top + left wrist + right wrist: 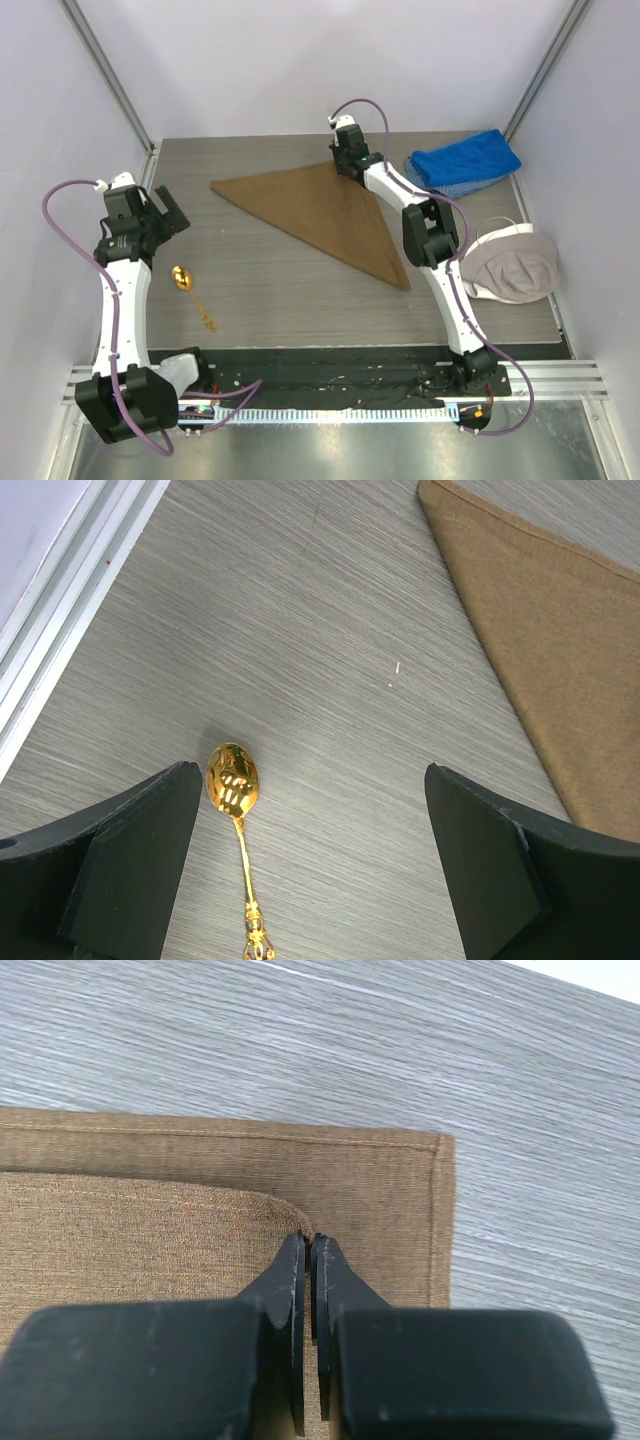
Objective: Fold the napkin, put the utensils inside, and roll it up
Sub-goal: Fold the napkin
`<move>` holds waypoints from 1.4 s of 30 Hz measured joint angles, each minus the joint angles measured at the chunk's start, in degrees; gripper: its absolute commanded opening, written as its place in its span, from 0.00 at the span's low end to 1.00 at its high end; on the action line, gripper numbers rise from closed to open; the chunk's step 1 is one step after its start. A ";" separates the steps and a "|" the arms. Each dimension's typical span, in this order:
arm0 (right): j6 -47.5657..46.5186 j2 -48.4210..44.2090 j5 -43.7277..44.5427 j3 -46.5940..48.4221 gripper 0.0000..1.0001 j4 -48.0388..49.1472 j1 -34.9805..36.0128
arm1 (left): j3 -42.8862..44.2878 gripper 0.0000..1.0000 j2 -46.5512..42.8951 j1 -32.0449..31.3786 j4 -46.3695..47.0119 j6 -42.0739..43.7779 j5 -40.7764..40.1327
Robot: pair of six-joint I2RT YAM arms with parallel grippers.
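Limp napkin (320, 215) lies folded triangular on the counter (300, 300), right tool (308, 1245) pressed together at its far corner. Left of the napkin, the light, likely slick spoon (193, 295) lies under the spread left tool (310, 800); grip its handle.

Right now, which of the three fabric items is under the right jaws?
The tan-brown triangular cloth napkin; the folded blue cloth and the beige-and-white cap-like item lie farther right.

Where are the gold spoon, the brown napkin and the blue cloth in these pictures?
gold spoon (231, 777): left wrist view, on its bowl.
brown napkin (315, 210): top view, middle of the folded triangle.
blue cloth (465, 160): top view, middle of its upper face.
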 measured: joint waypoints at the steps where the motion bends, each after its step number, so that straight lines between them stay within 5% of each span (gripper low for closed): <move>1: -0.04 0.00 0.13 0.00 0.01 0.00 -0.15 | 0.00 1.00 0.00 0.00 0.00 -0.02 0.00; 42: -1.07 4.85 1.40 6.54 0.01 1.77 -2.97 | -0.02 1.00 0.87 0.00 0.02 -0.22 0.74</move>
